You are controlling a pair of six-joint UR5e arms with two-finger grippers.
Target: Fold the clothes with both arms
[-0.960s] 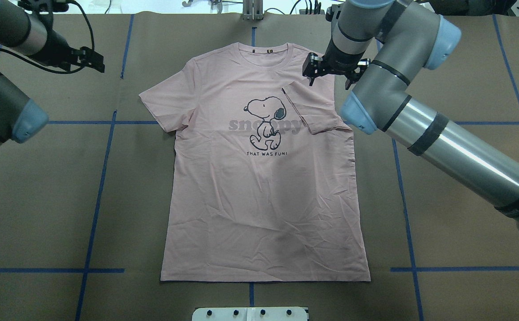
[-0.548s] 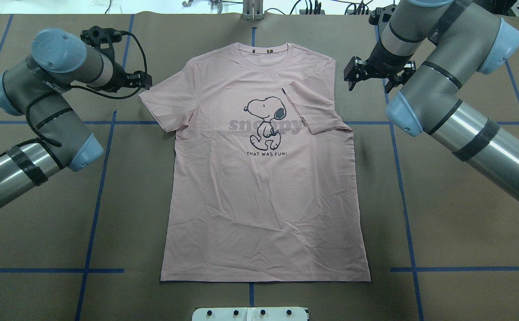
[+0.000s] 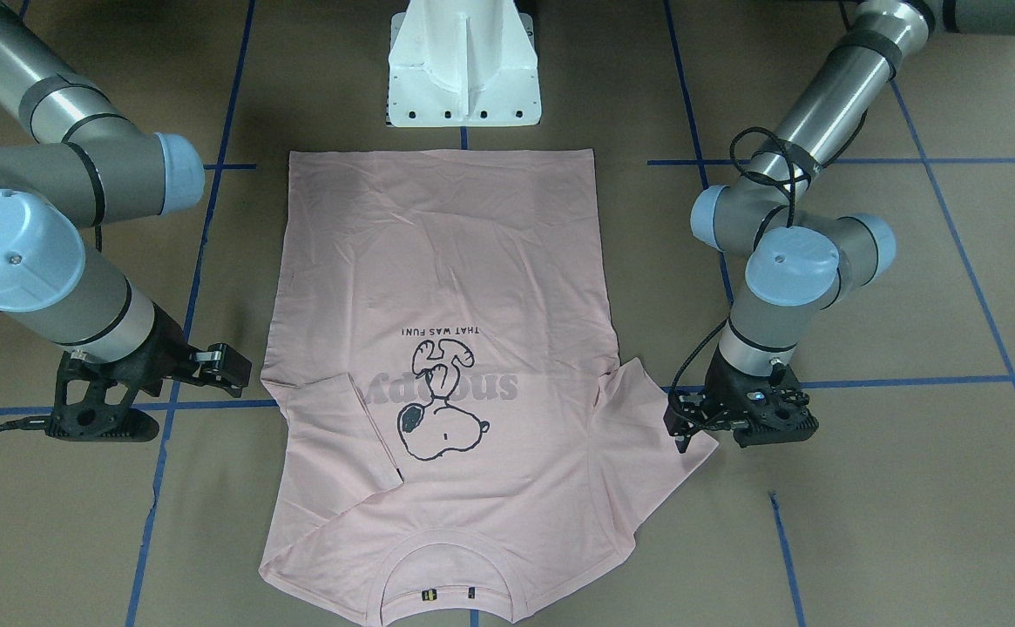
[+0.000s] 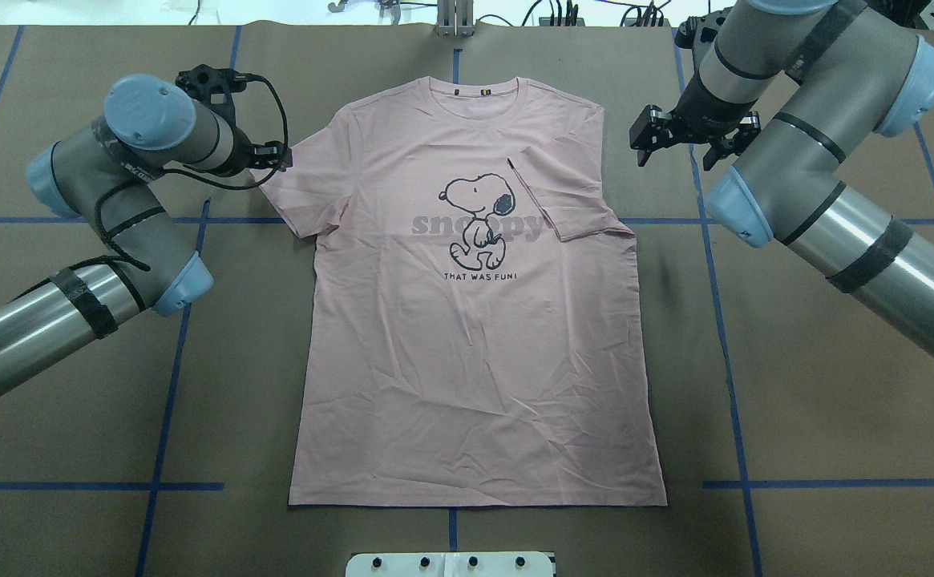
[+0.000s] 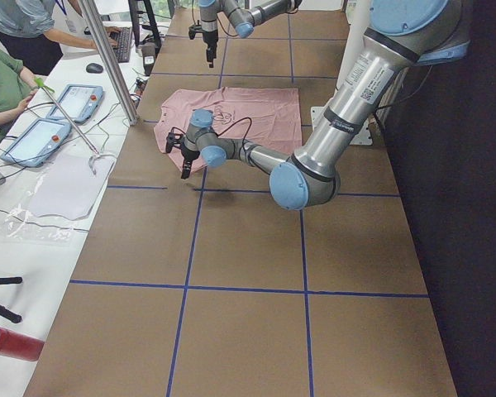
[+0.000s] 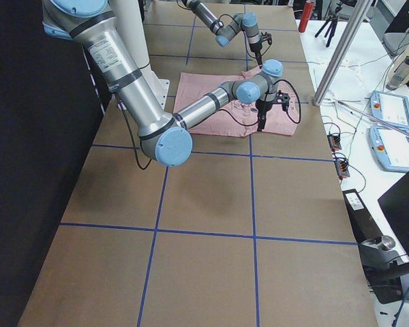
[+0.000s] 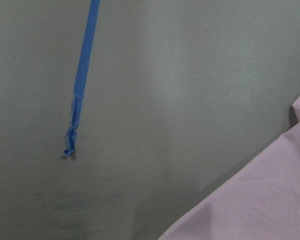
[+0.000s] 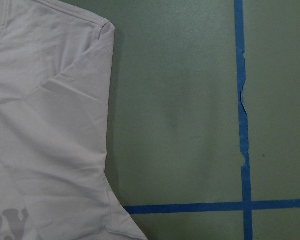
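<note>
Front view: left end effector sits right at the sleeve edge of the pink Snoopy T-shirt, can't tell how open it is. Overhead: right end effector spread wide, empty, just off the shoulder; shirt lies flat print-up on the brown blue-taped tabletop, one sleeve folded in

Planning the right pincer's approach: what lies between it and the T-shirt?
Only bare brown paper separates the right pincer from the T-shirt, as the overhead view shows; the right wrist view shows the same.
</note>
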